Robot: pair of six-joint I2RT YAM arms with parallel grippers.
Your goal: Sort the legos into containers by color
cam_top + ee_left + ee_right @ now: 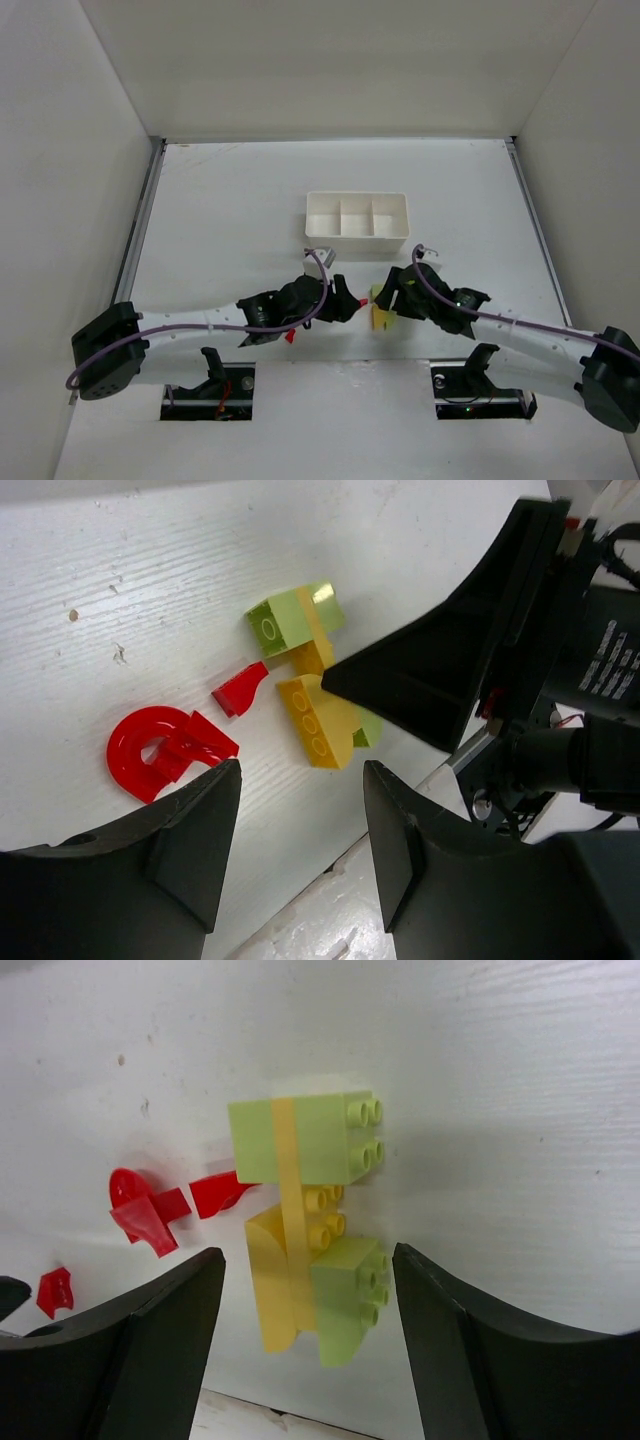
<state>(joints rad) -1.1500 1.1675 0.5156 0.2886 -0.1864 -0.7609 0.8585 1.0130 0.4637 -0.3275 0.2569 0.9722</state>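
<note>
The left gripper [302,772] and right gripper [307,1258] both stand spread and hold nothing. Between them lies a clump of yellow and pale-green bricks [305,1220], with red pieces [190,745] beside it. Only the overhead view shows the white three-compartment tray [355,243], farther back on the white table [220,200], with white walls [70,150] around.

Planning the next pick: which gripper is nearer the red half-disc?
Left. The red half-disc lies just beyond the fingers of the left gripper. The right gripper is centred on the yellow-green brick cluster, with the half-disc off to one side of it.
</note>
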